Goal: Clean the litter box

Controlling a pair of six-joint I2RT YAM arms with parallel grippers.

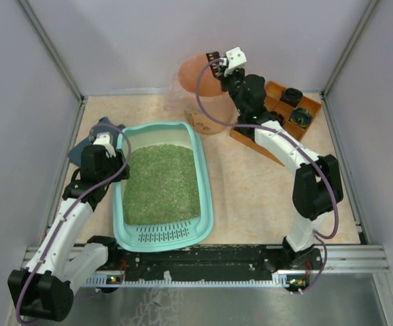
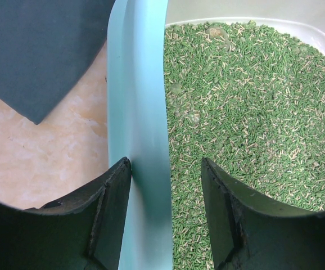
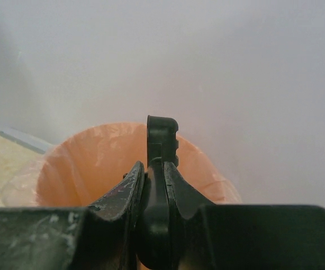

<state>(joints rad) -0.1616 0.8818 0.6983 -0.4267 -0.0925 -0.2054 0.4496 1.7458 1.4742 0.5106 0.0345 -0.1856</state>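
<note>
Left gripper (image 2: 165, 163) has its jaws apart astride the litter box (image 2: 137, 84) wall, one finger over the litter; whether they pinch it is unclear. Right gripper (image 3: 154, 169) is clamped on a black handle (image 3: 162, 132) whose lower end is hidden, with the peach-lined bin (image 3: 95, 163) just beyond.

Surface: beige marbled table (image 1: 251, 190)
Left edge: dark flat sheet (image 1: 78, 151)
Centre-left: teal litter box (image 1: 161, 235)
Back: peach-lined bin (image 1: 198, 122)
Back right: orange compartment tray (image 1: 312, 105)
</note>
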